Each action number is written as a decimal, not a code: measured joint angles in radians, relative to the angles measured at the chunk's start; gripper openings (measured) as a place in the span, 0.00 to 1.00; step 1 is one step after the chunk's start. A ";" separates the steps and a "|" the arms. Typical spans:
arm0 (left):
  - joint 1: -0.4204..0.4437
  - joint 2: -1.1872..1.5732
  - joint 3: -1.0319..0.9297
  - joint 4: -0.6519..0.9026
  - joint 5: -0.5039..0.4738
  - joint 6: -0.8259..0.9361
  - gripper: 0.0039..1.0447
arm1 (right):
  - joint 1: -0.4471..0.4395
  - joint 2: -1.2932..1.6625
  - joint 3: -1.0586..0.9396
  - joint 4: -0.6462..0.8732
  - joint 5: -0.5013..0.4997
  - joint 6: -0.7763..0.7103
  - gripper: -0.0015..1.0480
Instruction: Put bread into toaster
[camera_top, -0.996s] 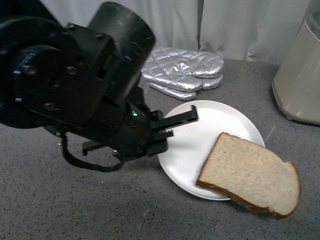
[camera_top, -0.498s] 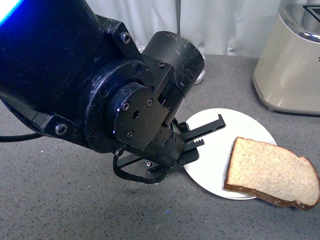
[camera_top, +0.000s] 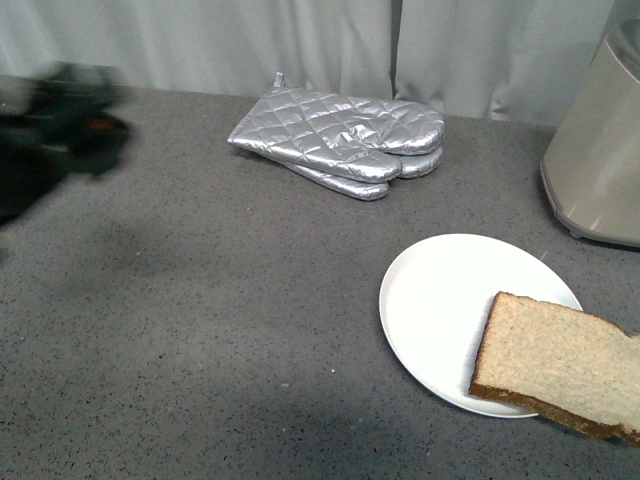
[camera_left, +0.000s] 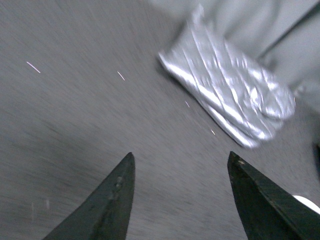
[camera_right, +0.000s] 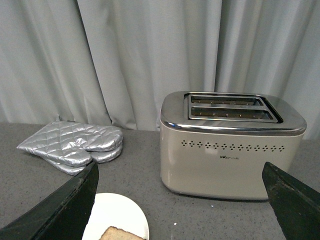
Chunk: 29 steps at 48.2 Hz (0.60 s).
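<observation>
Evidently nothing is gripped yet. The left gripper (camera_left: 181, 155) hangs with its jaws spread and empty over bare grey countertop (camera_left: 75, 100) (that view is smeared, and the front view shows the left arm (camera_top: 50, 130) only as a dark blur at the far left edge). The right gripper (camera_right: 180, 163) is likewise spread wide with nothing between its fingers. It faces the toaster (camera_right: 230, 150), whose two top slots look empty. Nearer to it, a corner of the bread slice (camera_right: 119, 233) shows on the white plate (camera_right: 125, 210).

From the front, the slice lies on the plate's near right part and overhangs the rim. The toaster stands beyond it, and the silver oven mitts (camera_top: 340, 140) lie apart to the left.

I judge the task to be at its opening step, the pick-up. The next move probably calls for the right gripper to descend, pinch the overhanging crust edge, then turn the slice upright for a slot.
</observation>
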 joint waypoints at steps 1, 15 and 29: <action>0.045 -0.058 -0.069 0.069 0.000 0.061 0.46 | 0.000 0.000 0.000 0.000 0.003 0.000 0.91; 0.123 -1.249 -0.414 -0.702 0.011 0.370 0.06 | 0.000 0.000 0.000 -0.002 -0.001 0.000 0.91; 0.124 -1.664 -0.414 -0.906 0.008 0.411 0.03 | 0.000 0.000 0.000 -0.002 -0.001 0.000 0.91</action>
